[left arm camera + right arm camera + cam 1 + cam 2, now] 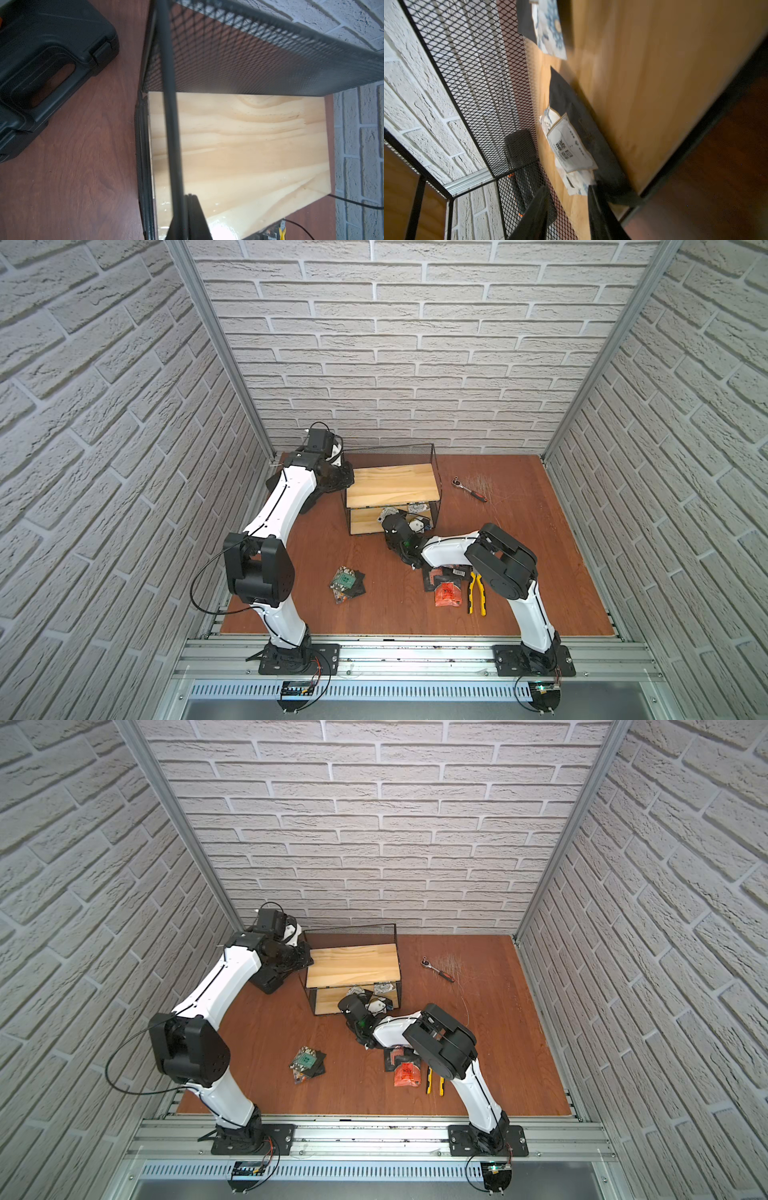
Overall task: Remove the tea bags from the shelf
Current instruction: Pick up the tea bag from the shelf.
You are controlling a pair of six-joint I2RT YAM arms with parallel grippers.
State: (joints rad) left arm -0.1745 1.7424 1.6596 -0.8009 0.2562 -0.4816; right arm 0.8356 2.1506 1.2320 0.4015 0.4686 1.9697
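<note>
The shelf (392, 485) stands at the back of the table, and its top board (249, 145) is bare. Two tea bags lie on the lower board (643, 83): a black one with a white label (571, 145) and one with a blue-white label (550, 27). In a top view one shows near the lower tier's middle and one toward its right end (417, 508). My right gripper (569, 187) reaches into that tier, open, its fingertips at the near corner of the white-labelled bag. My left gripper (192, 199) is shut beside the shelf's top side rail (170, 104), at the top left corner (348, 476).
Two piles of tea bags lie on the table, a green-labelled one (347, 583) and a red-orange one (446, 589). Yellow pliers (477, 593) lie beside the red pile. A ratchet (469, 488) lies right of the shelf. A black tool case (52, 62) sits left of it.
</note>
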